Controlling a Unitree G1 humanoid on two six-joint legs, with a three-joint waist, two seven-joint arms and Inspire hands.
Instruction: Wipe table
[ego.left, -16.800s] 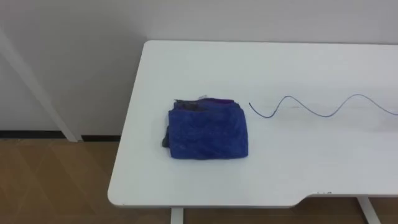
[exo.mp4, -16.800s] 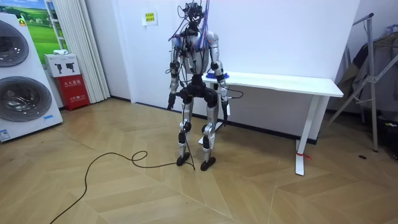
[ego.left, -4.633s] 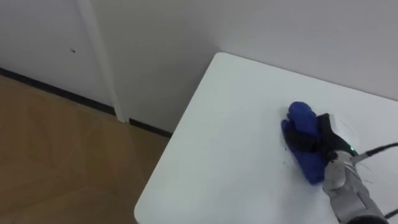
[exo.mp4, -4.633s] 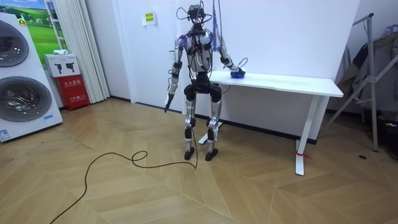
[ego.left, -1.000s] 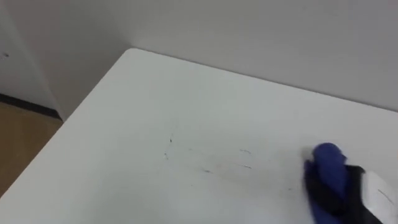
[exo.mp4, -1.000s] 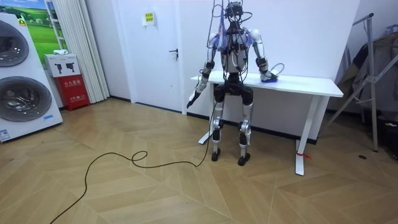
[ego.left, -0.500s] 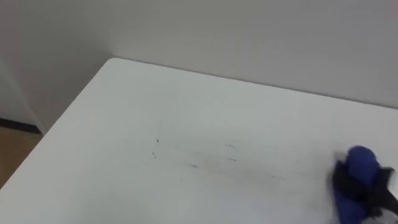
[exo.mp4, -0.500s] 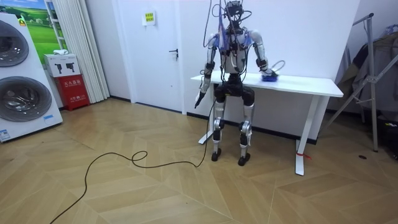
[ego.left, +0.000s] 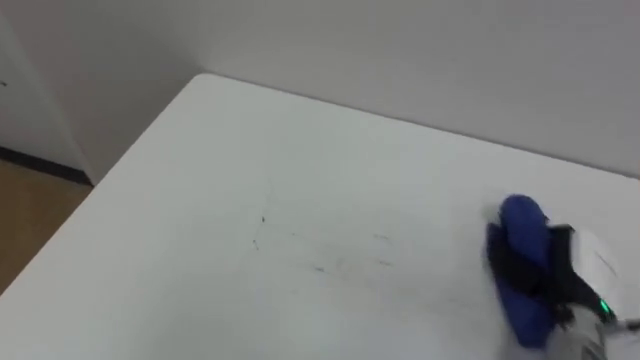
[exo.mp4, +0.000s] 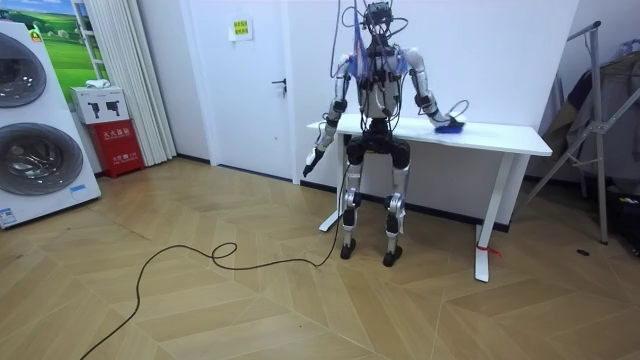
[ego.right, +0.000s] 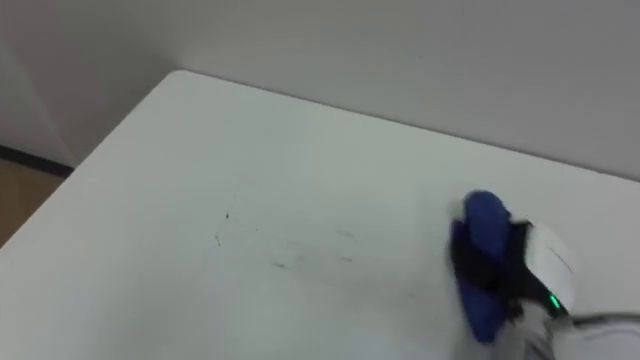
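The bunched blue cloth lies on the white rectangular table at the lower right of the left eye view. Its long axis runs nearly up and down the frame, and its rounded end points up towards the pale wall. The right hand is clamped across the cloth's middle, dark fingers curled round it. Faint dark marks streak the tabletop at frame centre. In the room view the robot stands at the table, and its left hand hangs low at the room view's left; I cannot tell its state.
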